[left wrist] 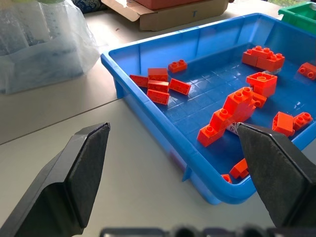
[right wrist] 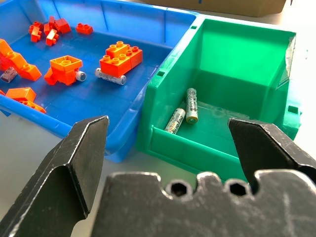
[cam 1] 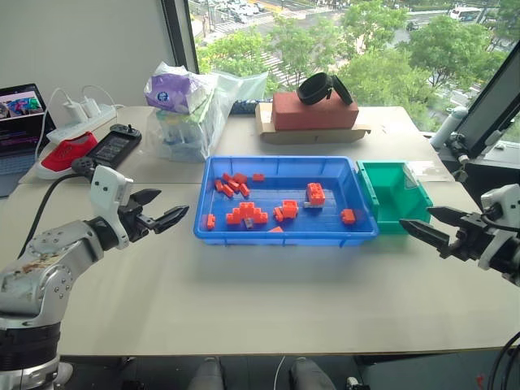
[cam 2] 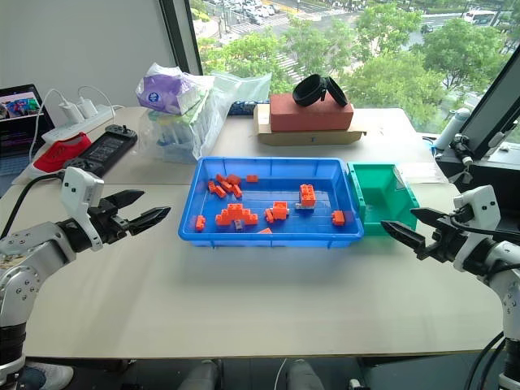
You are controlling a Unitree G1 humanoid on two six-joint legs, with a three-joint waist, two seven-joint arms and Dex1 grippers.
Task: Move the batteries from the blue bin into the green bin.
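The blue bin (cam 1: 280, 236) lies mid-table with many orange bricks (cam 1: 246, 214) in it. Among the bricks lie batteries: one (right wrist: 110, 76) beside a brick block, another (right wrist: 9, 74) at the near side. The green bin (cam 1: 396, 188) stands against the blue bin's right end, and two batteries (right wrist: 191, 104) lie on its floor. My left gripper (cam 1: 174, 201) hovers open left of the blue bin, pointing at it. On the other side, my right gripper (cam 1: 414, 215) is open in front of the green bin. Both are empty.
Behind the bins stand a cardboard tray with a red block and a black strap (cam 1: 313, 114) and a plastic bag of goods (cam 1: 191, 110). A game controller (cam 1: 114, 148), a power strip (cam 1: 81, 122) and a laptop (cam 1: 20, 118) sit at the far left.
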